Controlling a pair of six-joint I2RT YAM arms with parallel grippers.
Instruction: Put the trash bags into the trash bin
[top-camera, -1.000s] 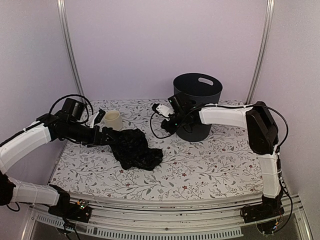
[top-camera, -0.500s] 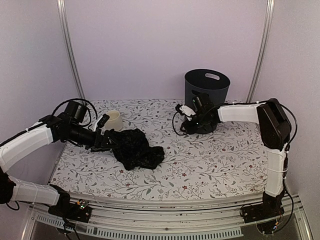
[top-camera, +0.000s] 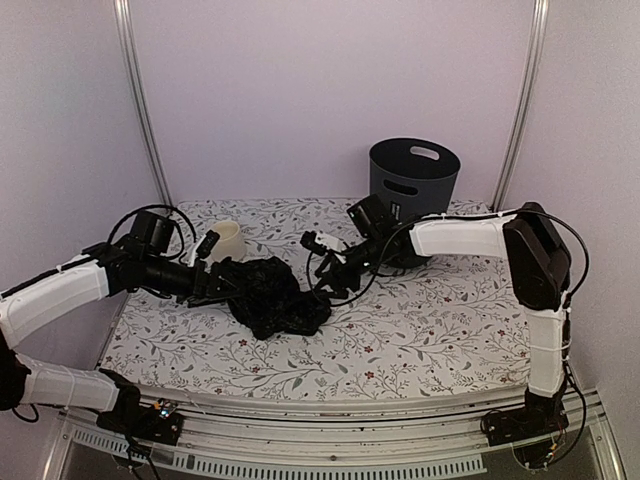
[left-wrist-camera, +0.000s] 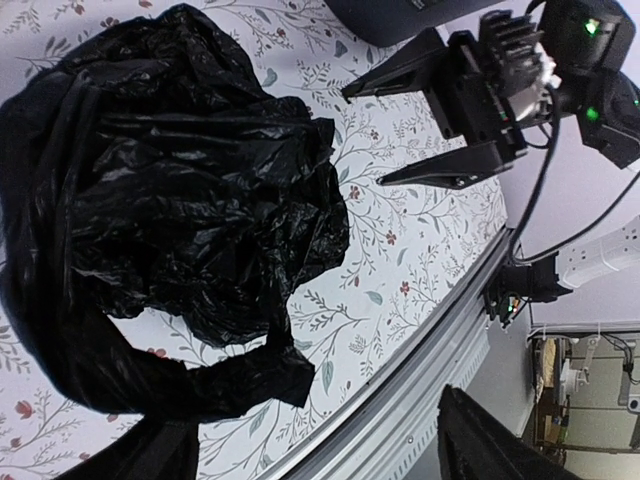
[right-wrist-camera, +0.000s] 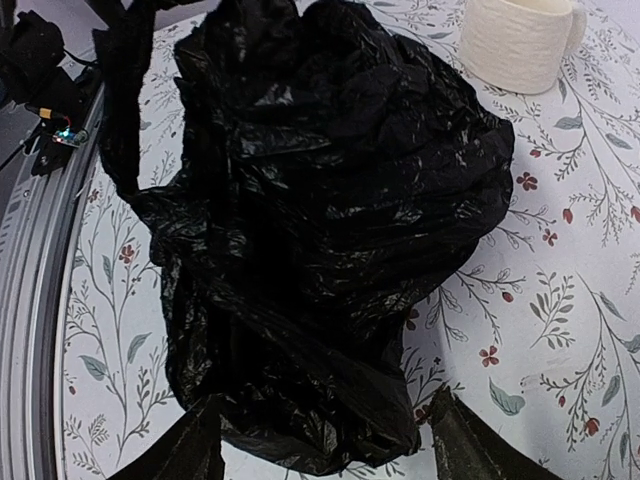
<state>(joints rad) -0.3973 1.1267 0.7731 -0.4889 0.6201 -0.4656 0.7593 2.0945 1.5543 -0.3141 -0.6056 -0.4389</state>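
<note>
Fig. | trash bag (top-camera: 272, 298) heaped on worktop (top-camera: 430, 330), well apart from trash bin (top-camera: 412, 175) | left fingers (left-wrist-camera: 480, 445) and right fingers (left-wrist-camera: 415, 62) spread, empty, flanking it | risk: if you pinch one slippery fold, the bag may slip out or trail.

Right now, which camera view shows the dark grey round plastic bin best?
Top external: the bin stands upright at the far side of the table, open rim and handle cut-outs visible. Left wrist catches only a dark sliver at its top edge; right wrist shows none.
</note>
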